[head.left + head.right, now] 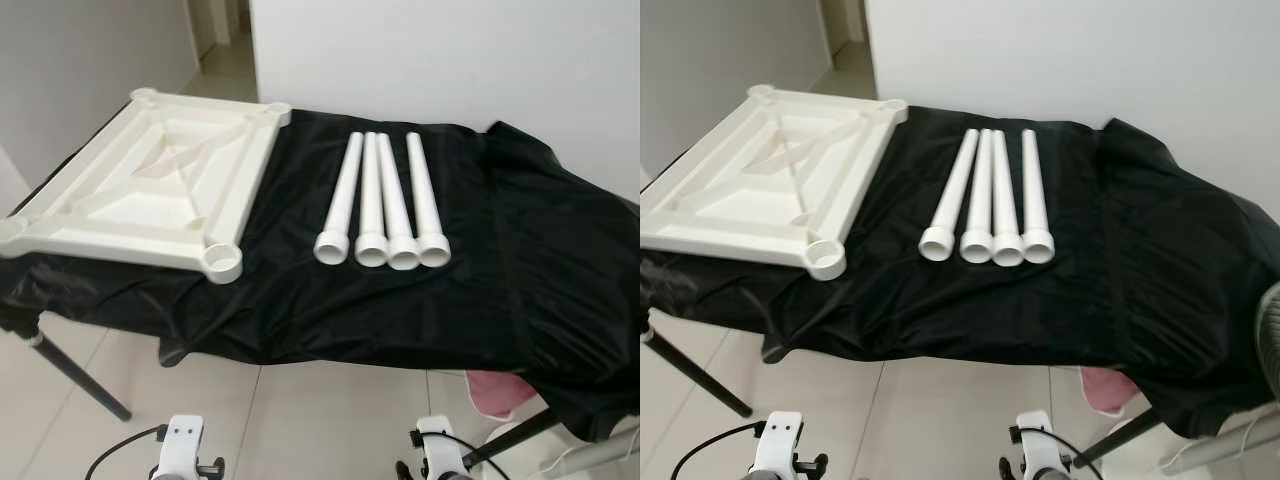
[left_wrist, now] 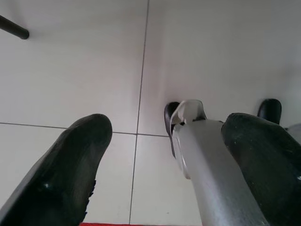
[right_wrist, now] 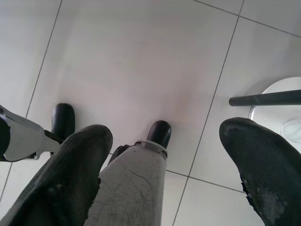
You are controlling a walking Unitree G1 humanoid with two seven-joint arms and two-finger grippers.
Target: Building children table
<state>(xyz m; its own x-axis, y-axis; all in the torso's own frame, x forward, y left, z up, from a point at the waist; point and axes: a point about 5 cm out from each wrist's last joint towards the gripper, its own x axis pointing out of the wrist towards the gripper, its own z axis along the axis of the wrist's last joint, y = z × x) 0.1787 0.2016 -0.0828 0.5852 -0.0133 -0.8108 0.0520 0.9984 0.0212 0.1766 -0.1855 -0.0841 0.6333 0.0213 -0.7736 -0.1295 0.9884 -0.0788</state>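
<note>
Arms down, nothing picked up: the build has not begun.

Left gripper [image 2: 160,169] and right gripper [image 3: 164,165] hang by the robot's legs, fingers spread and empty, pointing at the floor [image 2: 84,70]. Ahead, on the black cloth [image 1: 480,280], the tabletop [image 1: 150,185] lies underside up at the left, corner sockets showing; four legs [image 1: 385,205] lie side by side just right of it. Next, I'd guess: raise an arm, clasp one leg and seat it in a socket [image 1: 222,262].
</note>
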